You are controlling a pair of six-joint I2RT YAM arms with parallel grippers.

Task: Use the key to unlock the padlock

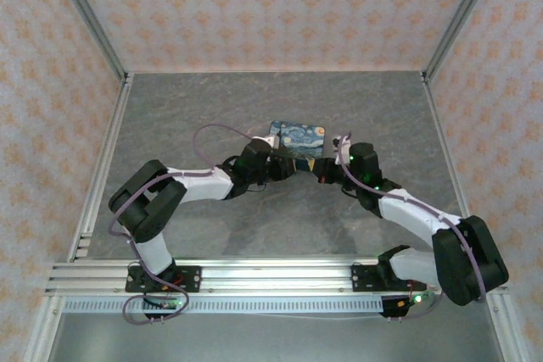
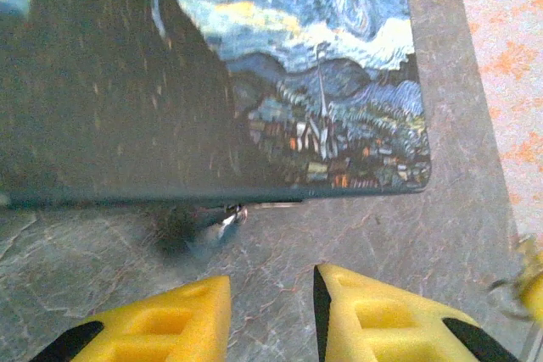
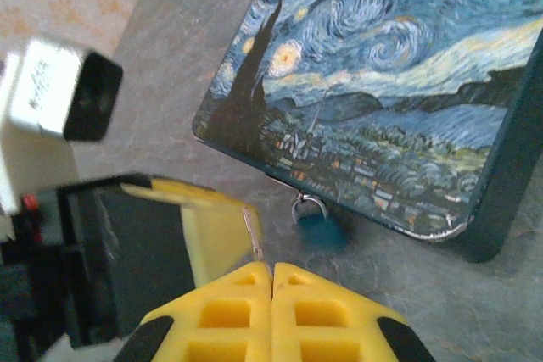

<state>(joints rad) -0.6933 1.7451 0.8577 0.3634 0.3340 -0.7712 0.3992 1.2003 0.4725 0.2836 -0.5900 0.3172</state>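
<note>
The small padlock hangs by its silvery shackle from the front edge of the starry-night tin, its body resting on the table. In the left wrist view the padlock is a blurred glint under the tin's edge. My right gripper is shut on the thin silvery key, which sticks up from its fingertips a short way left of the padlock. My left gripper stands open in front of the tin, nothing between its fingers, the padlock ahead and slightly left. From above, both grippers meet at the tin's near side.
The tin lies in the middle of the grey table. The left arm's yellow finger and wrist camera sit close to the left of my right gripper. Patterned walls and metal rails enclose the table.
</note>
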